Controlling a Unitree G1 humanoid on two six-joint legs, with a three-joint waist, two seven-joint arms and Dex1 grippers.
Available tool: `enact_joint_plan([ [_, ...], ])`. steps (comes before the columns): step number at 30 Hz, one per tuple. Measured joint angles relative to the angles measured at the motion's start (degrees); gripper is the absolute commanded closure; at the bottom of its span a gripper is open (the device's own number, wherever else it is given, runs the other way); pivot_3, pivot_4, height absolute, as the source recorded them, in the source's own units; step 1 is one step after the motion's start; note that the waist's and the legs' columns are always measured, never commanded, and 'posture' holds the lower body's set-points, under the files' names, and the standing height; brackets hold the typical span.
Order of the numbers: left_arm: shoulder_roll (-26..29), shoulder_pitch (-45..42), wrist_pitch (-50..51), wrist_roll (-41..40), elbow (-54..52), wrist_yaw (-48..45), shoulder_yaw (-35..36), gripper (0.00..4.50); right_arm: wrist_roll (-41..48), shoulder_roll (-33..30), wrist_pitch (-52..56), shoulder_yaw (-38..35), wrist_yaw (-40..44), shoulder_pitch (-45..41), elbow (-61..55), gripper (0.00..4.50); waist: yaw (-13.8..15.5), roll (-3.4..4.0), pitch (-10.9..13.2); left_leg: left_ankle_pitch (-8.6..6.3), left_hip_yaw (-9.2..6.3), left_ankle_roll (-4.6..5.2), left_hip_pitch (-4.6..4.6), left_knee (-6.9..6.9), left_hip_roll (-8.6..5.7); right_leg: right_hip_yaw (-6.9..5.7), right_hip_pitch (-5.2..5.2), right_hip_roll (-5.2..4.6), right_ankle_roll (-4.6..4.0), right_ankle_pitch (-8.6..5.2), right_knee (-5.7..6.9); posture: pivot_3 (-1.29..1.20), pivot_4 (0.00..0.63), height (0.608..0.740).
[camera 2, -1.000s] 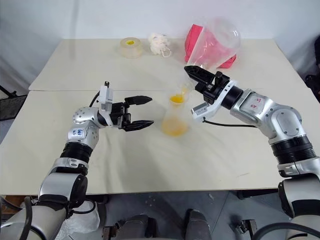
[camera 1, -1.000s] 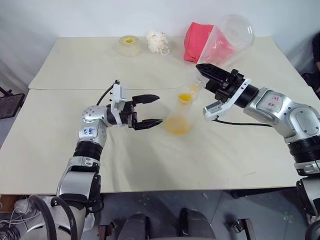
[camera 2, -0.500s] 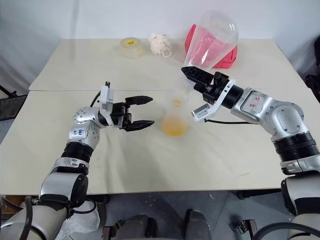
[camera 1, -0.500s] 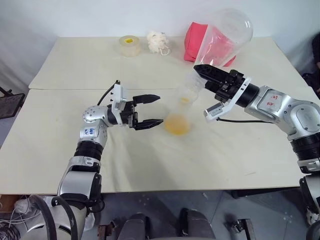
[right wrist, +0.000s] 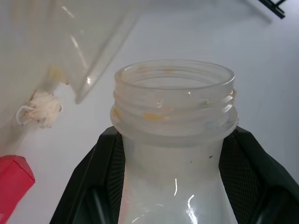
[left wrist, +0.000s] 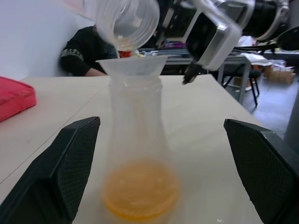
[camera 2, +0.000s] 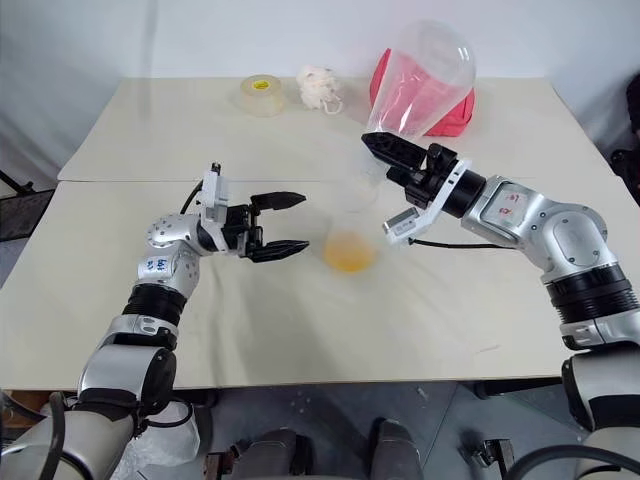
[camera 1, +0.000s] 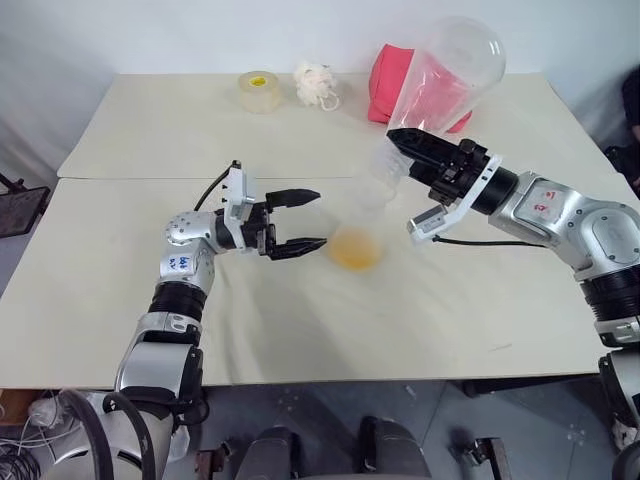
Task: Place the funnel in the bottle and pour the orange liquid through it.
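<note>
The frosted bottle (camera 1: 356,222) stands on the table between my arms, and the see-through funnel (left wrist: 131,64) sits in its mouth. The orange liquid (left wrist: 140,189) lies as a shallow pool at the bottle's bottom. My right gripper (camera 1: 398,140) is shut on the neck of a clear round-bottomed flask (camera 1: 452,65), which is tipped steeply with its threaded mouth (left wrist: 127,21) just above the funnel. Traces of orange cling to the mouth's rim (right wrist: 174,77). My left gripper (camera 1: 315,218) is open beside the bottle, its fingertips a little short of it.
At the back of the table sit a tape roll (camera 1: 259,90), a white fluffy ball (camera 1: 316,84) and a red pouch (camera 1: 383,82) behind the flask. A person in dark clothing (left wrist: 86,53) sits beyond the table in the left wrist view.
The right gripper has tipped the flask steeper. The orange that stood in the funnel has drained into the bottle. The left arm has kept still.
</note>
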Motion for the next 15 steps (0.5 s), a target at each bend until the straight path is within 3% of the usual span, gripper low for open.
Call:
enact_joint_plan([
  [5, 0.08, 0.01, 0.01, 0.07, 0.02, 0.54, 0.11, 0.0, 14.58, 3.83, 6.27, -4.93, 8.16, 7.09, -1.12, 2.09, 0.13, 0.0, 0.0, 0.0, -0.02, 0.01, -0.02, 0.01, -0.01, -0.01, 0.0, -0.01, 0.0, 0.0, 0.01, 0.0, 0.15, 0.74],
  [9, 0.14, 0.0, 0.1, 1.11, 0.18, 2.24, 0.06, 0.0, 34.44, 12.21, 20.69, -14.28, 16.39, 13.28, -4.66, 2.09, 0.13, -0.01, 0.0, 0.0, -0.06, 0.01, -0.01, 0.02, 0.0, -0.1, 0.01, 0.01, 0.0, 0.0, 0.04, 0.0, 0.15, 0.74],
  [15, 0.47, -0.01, 1.4, 2.37, 0.35, 4.65, 0.07, 0.0, 56.02, 19.57, 41.4, -28.99, 19.85, 16.87, -7.3, 2.09, 0.27, 0.0, 0.0, 0.0, -0.15, 0.01, -0.01, 0.03, -0.03, -0.09, 0.03, -0.01, 0.0, 0.0, 0.08, 0.0, 0.15, 0.74],
])
